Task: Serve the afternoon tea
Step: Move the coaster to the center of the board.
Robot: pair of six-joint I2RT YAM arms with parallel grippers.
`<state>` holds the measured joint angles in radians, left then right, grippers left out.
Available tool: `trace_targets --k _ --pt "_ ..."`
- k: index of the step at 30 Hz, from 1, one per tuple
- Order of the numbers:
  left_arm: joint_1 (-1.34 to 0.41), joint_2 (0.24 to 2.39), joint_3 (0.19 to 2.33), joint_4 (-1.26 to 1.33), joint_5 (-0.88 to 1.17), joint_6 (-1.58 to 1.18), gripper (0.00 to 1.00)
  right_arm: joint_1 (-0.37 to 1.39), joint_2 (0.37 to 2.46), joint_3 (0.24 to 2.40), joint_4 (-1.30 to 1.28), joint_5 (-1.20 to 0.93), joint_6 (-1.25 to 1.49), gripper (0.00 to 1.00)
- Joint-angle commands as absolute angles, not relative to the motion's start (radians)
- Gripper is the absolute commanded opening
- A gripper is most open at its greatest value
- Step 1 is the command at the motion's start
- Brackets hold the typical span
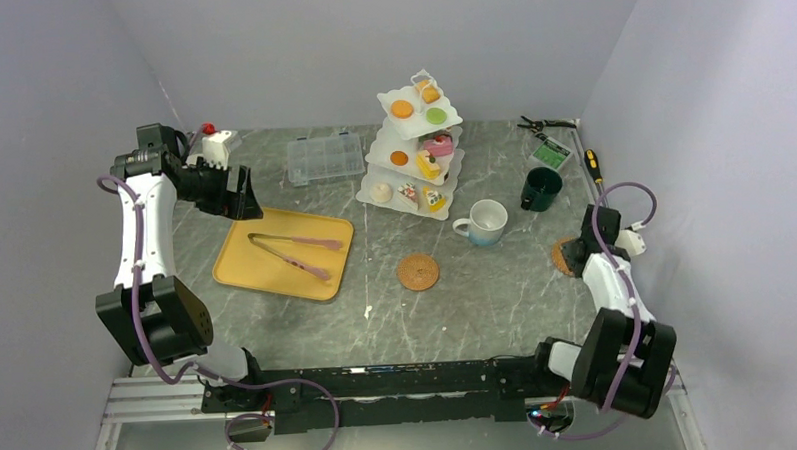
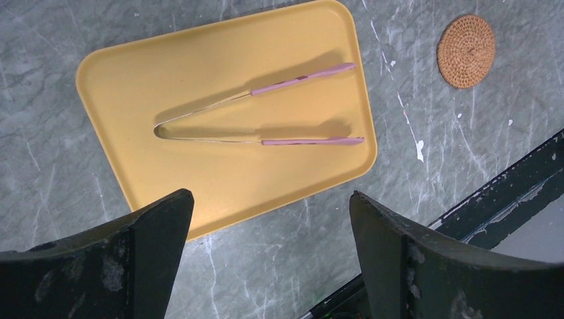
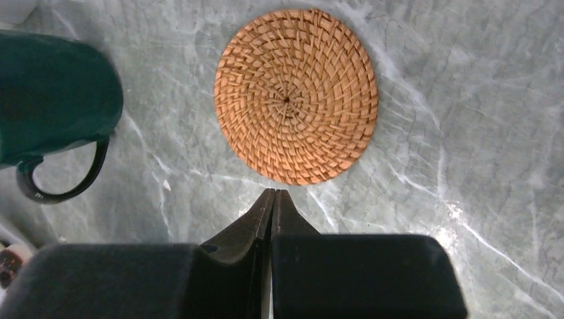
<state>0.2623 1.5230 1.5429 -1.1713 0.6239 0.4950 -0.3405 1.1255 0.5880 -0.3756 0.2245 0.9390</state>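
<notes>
The white three-tier stand [image 1: 417,154] holds several toy pastries at the back centre. A white mug [image 1: 486,223] stands in front of it and a dark-green mug [image 1: 540,189] stands to its right; the green mug also shows in the right wrist view [image 3: 53,100]. One cork coaster [image 1: 418,271] lies mid-table, also seen in the left wrist view [image 2: 466,51]. A second coaster [image 3: 296,96] lies at the right under my right gripper [image 3: 273,194], which is shut and empty just above it. My left gripper [image 2: 269,203] is open and empty above the near edge of the yellow tray [image 2: 133,73].
Pink tongs [image 1: 293,251] lie on the yellow tray [image 1: 238,269]. A clear compartment box [image 1: 324,158] sits at the back. Pliers [image 1: 543,126], a green card [image 1: 550,154] and a screwdriver [image 1: 594,165] lie at the back right. Grey walls close in on both sides.
</notes>
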Motion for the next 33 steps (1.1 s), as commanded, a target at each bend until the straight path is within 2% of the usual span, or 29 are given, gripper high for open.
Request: trace_targets --k 1,11,33 --pt "0.262 1.536 1.573 -1.156 0.665 0.512 0.93 -0.365 1.209 0.677 -0.338 0.214 0.908 0.02" --pt "0.262 1.548 1.568 -1.152 0.647 0.529 0.93 -0.371 1.406 0.723 -0.271 0.236 0.864 0.00" --pt "0.263 1.546 1.559 -1.159 0.633 0.556 0.93 -0.326 1.510 0.659 -0.176 0.080 0.885 0.00"
